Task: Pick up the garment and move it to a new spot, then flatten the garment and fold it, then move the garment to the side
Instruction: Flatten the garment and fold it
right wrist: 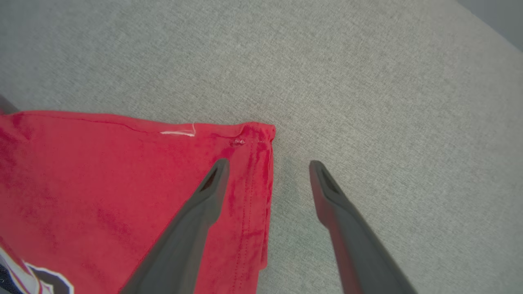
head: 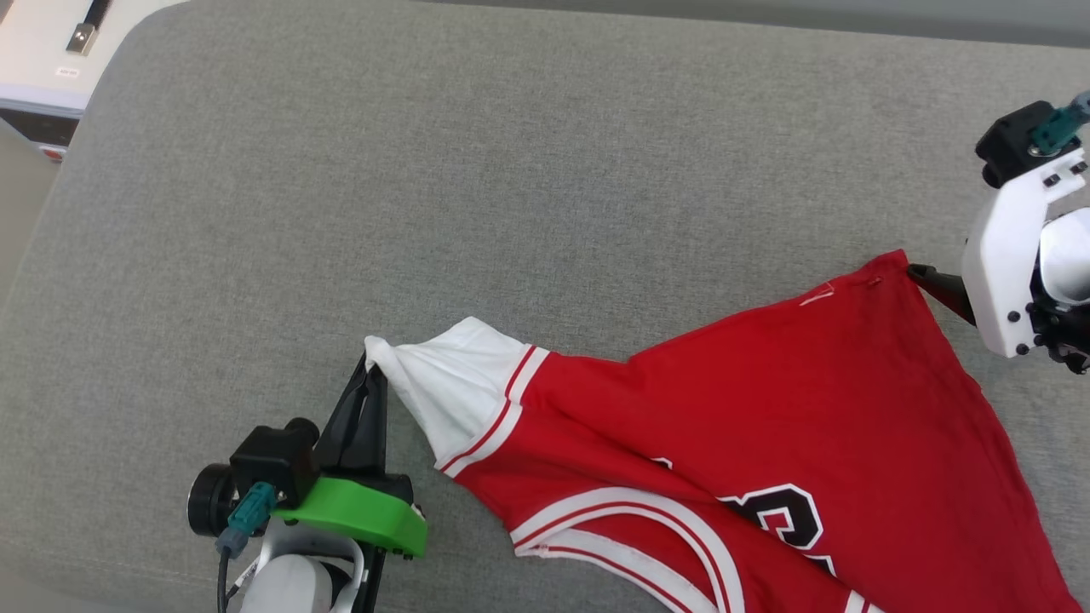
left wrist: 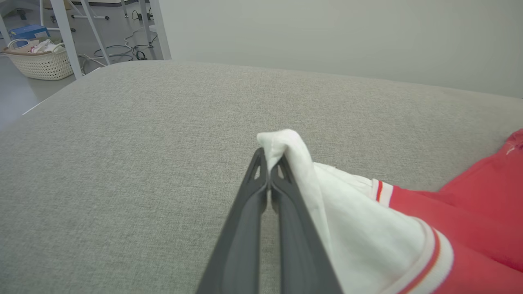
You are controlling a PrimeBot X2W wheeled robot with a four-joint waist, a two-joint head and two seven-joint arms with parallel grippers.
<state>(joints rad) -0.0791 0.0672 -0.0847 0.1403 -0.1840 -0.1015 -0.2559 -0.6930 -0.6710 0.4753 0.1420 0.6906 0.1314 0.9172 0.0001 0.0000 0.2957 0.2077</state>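
The garment (head: pixel 766 409) is a red jersey with a white sleeve (head: pixel 451 375) and striped trim, lying stretched across the grey padded surface; part of its black print (head: pixel 783 515) faces up. My left gripper (head: pixel 371 368) is shut on the tip of the white sleeve (left wrist: pixel 286 151), with the cloth bunched over its fingertips (left wrist: pixel 261 163). My right gripper (right wrist: pixel 269 164) stands open over the red hem corner (right wrist: pixel 261 134). One finger (right wrist: pixel 212 183) is above the cloth, the other (right wrist: pixel 327 188) above bare surface. That corner (head: pixel 894 260) lies at the far right in the head view.
The grey padded surface (head: pixel 511 170) stretches wide beyond and to the left of the garment. A white unit (head: pixel 43 77) stands off its far left corner. In the left wrist view a laundry basket (left wrist: pixel 41 63), table legs (left wrist: pixel 65 36) and cables sit on the floor beyond.
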